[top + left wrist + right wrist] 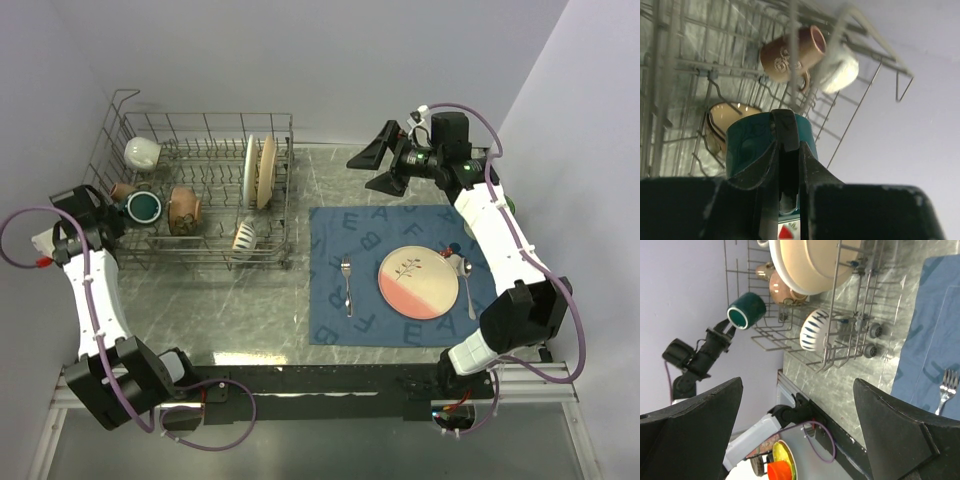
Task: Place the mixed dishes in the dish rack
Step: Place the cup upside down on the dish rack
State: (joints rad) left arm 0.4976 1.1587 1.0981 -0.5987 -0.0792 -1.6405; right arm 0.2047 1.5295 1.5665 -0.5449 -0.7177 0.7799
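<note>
Left tool (114, 211) clamped on the green mug (144, 206), at the 9 o'clock end of the dish rack (289, 180). The top view can't confirm the grip. The left wrist view does: fingers (807, 165) nearly together on the mug's handle. The right wrist view adds that the mug is held above the wires.

Right tool (378, 165) is wide open and holding nothing, at 1 o'clock over the bench (250, 310).

Only the top view shows the pink-and-cream plate (418, 282) flat on the placemat (340, 240) at 3 o'clock, with the fork (347, 283) at the plate's 9 and the spoon (466, 285) at its 3.

Two plates (258, 172) stand upright in the rack, striped bowl (244, 236) at their 6.
</note>
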